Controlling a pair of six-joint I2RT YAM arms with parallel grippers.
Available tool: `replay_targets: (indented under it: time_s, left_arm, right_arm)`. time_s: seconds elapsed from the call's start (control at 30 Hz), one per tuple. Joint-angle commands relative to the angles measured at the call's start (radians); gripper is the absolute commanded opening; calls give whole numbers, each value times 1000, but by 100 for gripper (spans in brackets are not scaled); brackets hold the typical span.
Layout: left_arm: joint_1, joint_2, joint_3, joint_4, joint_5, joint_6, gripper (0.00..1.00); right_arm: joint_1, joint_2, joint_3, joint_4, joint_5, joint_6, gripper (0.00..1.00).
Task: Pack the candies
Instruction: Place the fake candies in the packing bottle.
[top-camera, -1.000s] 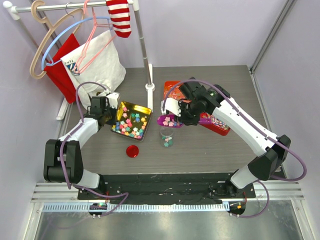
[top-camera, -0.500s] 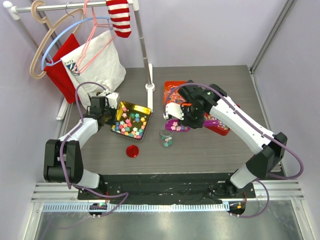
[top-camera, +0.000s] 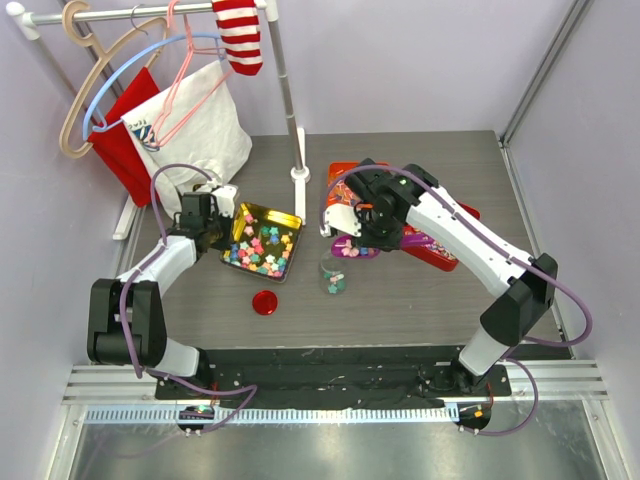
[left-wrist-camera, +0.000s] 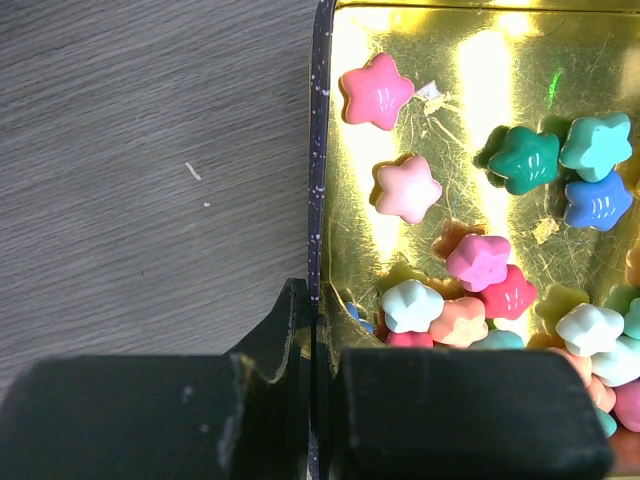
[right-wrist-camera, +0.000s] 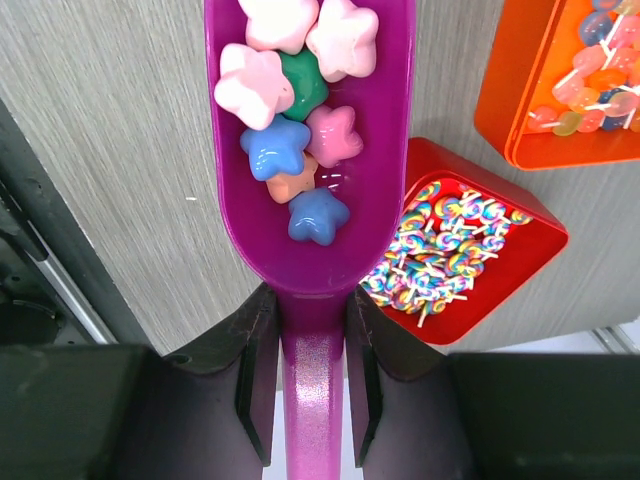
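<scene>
Top external view: the right gripper (top-camera: 362, 232) clasps the handle of a purple scoop (top-camera: 352, 248), its jaws narrow around it. Since a second ago the scoop has shifted slightly rightward behind the jar (top-camera: 335, 277), and the right elbow has swung left. The scoop carries a heap of star candies (right-wrist-camera: 272, 150). More candies lie in the gold tin (top-camera: 272, 215), left of centre on the tabletop. The left gripper (top-camera: 222, 222) stays pinched tight on that tin's left rim. A red lid (top-camera: 264, 302) lies nearer the front edge.
</scene>
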Motion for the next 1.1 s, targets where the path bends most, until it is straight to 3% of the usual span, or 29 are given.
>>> replay_targets:
  time_s: [0.0,1.07]
  left_arm:
    - [8,-34,8,93,26,-11,0]
    - [8,-23,8,94,28,-14,0]
  right_arm:
    - [20,2,52,-143,51,1,1]
    - [101,-83,-46,-157,189,28,1]
